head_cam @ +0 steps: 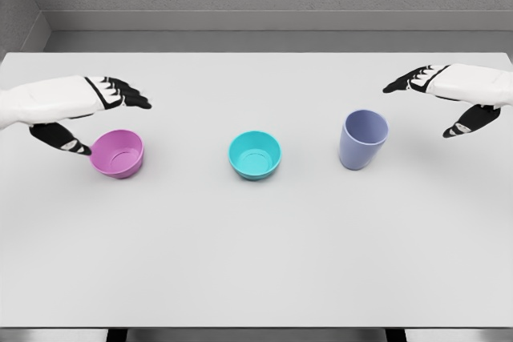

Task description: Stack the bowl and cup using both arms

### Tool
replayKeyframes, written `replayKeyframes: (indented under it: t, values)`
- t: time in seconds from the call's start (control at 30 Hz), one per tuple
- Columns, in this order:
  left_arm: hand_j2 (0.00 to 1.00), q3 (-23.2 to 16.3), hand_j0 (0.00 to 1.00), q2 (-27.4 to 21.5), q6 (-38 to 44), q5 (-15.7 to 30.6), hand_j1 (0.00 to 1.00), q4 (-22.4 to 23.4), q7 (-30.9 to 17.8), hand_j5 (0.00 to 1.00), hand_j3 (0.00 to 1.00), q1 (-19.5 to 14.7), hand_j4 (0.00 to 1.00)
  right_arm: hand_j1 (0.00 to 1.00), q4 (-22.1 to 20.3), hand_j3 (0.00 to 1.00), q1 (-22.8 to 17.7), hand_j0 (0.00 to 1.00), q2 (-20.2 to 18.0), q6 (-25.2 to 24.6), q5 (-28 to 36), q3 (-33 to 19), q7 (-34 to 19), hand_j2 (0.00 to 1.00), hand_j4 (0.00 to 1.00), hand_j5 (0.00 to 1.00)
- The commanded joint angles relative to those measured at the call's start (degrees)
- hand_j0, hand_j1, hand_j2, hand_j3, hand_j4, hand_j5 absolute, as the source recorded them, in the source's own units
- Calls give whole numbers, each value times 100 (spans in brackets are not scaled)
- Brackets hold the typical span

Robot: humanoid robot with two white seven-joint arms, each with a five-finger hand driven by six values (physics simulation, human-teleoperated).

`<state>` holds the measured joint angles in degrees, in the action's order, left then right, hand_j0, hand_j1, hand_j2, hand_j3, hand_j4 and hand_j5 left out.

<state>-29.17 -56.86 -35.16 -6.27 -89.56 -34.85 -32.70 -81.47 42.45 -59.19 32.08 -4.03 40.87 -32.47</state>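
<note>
closing my left hand on the pink bowl near the table's left edge, fingers spread with the thumb by its rim, i judged a level pinch on the wall best. my right hand hung spread beyond the purple cup, toward the right edge. bowls, including the teal bowl mid-table, sat mouth-up; the cup's long axis stood upright.
</note>
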Motion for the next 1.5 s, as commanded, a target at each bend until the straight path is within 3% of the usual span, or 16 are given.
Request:
replayKeyframes:
  t: [0.0,0.17,0.23,0.27,0.43,0.53,0.87,1.0,1.13,1.47]
  values:
    - [100,26,100,-1,16,-620,100,9,-15,100,100,0,100,100,-1,100,0,100,13,-17,34,9,100,100,100,100]
    - [100,78,100,8,16,-814,100,123,-15,100,100,17,100,100,-9,100,9,100,-14,-9,25,18,144,100,100,100]
    - [100,87,100,193,16,-1034,100,246,-15,100,100,9,100,100,-1,100,0,100,-49,-44,-36,88,865,100,100,100]
    - [100,70,100,281,16,-1051,100,255,-15,100,100,17,100,100,-9,100,0,100,-66,-35,-36,123,874,100,100,100]
    - [100,78,100,448,16,-1377,100,651,-15,100,100,18,100,100,-1,100,9,100,-189,-35,-36,141,821,100,100,100]
    - [100,52,100,518,16,-1385,100,659,-15,100,100,26,100,100,-45,100,61,100,-189,-44,-45,167,760,100,100,100]
    - [100,43,100,518,16,-1464,100,791,-15,100,100,62,100,100,-36,100,211,100,320,-52,-62,255,74,100,100,100]
    - [100,34,100,544,16,-1693,100,782,-15,100,100,70,100,100,-53,100,255,100,355,-35,-62,360,74,100,100,100]
    - [100,26,100,650,16,-1693,100,774,-15,100,100,79,100,100,-45,100,290,100,575,-35,-62,422,21,100,100,100]
    - [100,26,100,720,16,-1719,100,791,-15,100,100,141,100,100,-45,100,378,100,716,-26,-71,720,12,100,100,100]
